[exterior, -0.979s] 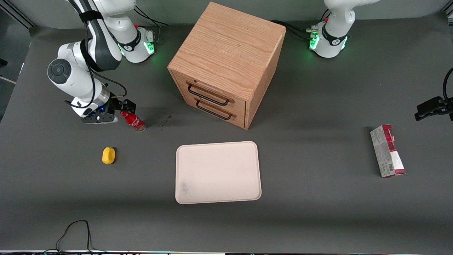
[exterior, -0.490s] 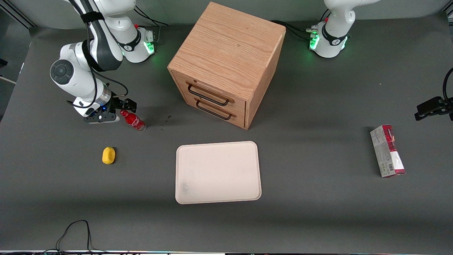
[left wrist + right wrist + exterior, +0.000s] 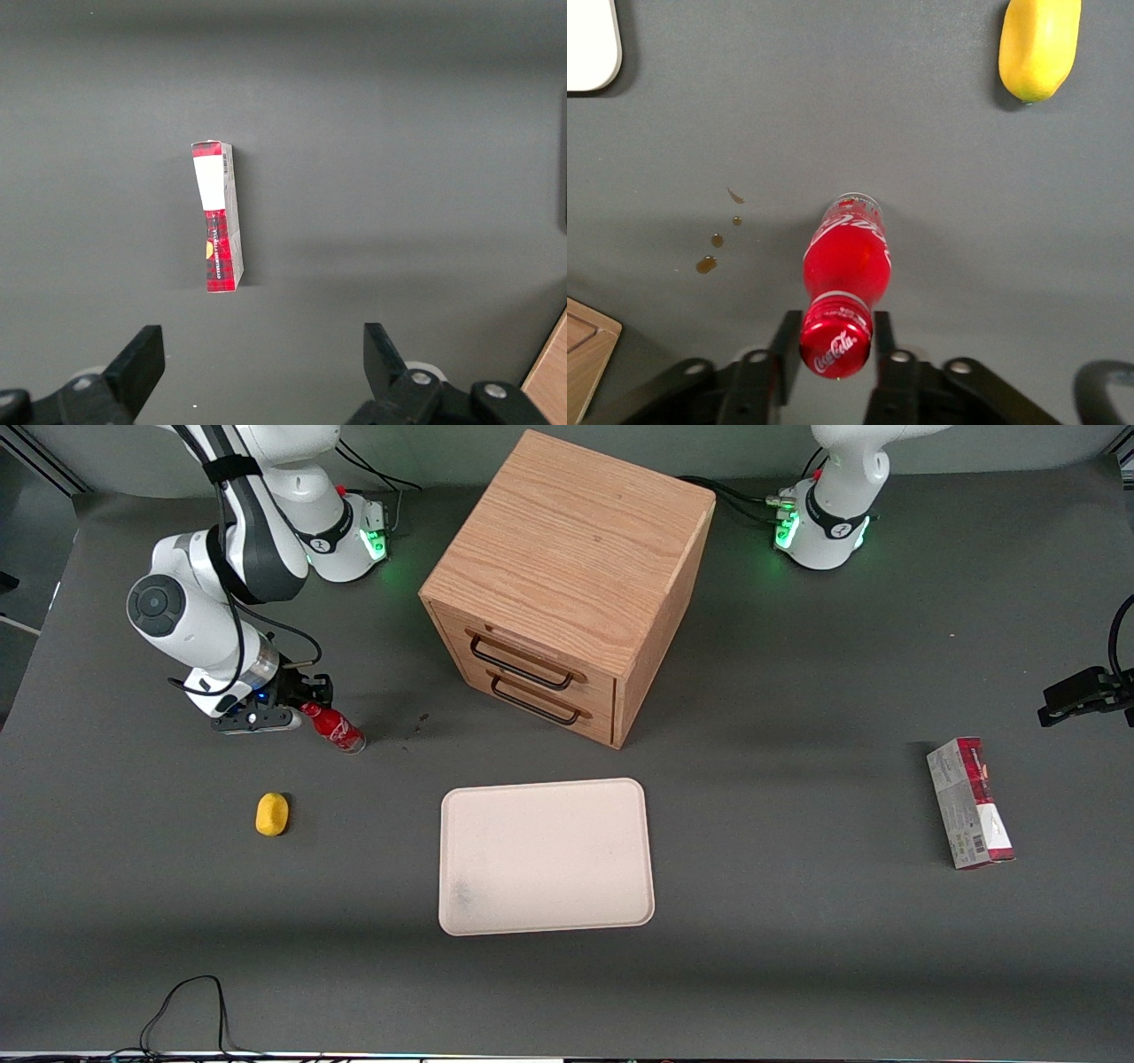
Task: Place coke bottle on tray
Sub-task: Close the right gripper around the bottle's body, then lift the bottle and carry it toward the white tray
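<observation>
The coke bottle (image 3: pixel 334 730) is a small red bottle with a red cap and white script, standing on the dark table toward the working arm's end. In the right wrist view the coke bottle (image 3: pixel 847 266) shows from above, its base on the table. My gripper (image 3: pixel 309 708) is at the bottle's top, and in the wrist view the gripper (image 3: pixel 834 343) has its jaws on both sides of the cap, still closing, not yet shut on it. The cream-white tray (image 3: pixel 547 856) lies flat nearer the front camera than the bottle, with nothing on it; a corner of the tray (image 3: pixel 589 44) shows in the wrist view.
A yellow lemon-like object (image 3: pixel 272 814) (image 3: pixel 1039 46) lies near the bottle, nearer the front camera. A wooden drawer cabinet (image 3: pixel 567 584) stands mid-table with both drawers shut. A red-and-grey carton (image 3: pixel 969 803) (image 3: pixel 218 217) lies toward the parked arm's end. Small brown stains (image 3: pixel 709 261) mark the table beside the bottle.
The gripper's fingers have drawn in from a wider spread around the bottle's cap, and the wrist has shifted slightly. The bottle has stayed in place.
</observation>
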You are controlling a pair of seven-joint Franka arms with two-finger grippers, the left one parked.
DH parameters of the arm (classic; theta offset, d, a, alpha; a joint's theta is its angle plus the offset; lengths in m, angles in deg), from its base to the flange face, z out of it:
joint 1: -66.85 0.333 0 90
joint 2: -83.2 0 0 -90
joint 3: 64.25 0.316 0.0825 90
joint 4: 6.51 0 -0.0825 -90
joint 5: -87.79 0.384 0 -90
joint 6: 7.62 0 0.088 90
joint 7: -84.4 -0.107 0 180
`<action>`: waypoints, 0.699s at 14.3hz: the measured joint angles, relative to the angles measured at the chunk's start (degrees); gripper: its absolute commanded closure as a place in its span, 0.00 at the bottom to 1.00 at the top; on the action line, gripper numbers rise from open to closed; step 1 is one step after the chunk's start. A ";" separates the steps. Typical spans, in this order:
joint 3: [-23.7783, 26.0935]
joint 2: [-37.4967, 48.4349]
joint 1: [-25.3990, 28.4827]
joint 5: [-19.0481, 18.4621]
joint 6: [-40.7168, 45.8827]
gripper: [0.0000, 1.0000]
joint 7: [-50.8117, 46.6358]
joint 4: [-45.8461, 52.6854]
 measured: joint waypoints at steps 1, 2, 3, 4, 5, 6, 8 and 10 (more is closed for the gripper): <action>-0.07 0.01 -0.02 -0.03 0.00 1.00 0.02 0.00; -0.09 0.02 -0.02 -0.03 0.00 1.00 0.04 0.00; -0.09 0.02 -0.02 -0.03 0.00 1.00 0.04 0.00; -0.10 0.02 -0.02 -0.03 0.00 1.00 0.04 0.00; -0.12 0.02 -0.02 -0.03 0.00 1.00 0.04 0.00; -0.13 0.04 -0.02 -0.03 0.00 1.00 0.04 0.00; -0.16 0.13 -0.04 -0.03 0.31 1.00 0.03 0.24; -0.21 0.41 -0.05 -0.03 4.38 1.00 -0.37 2.97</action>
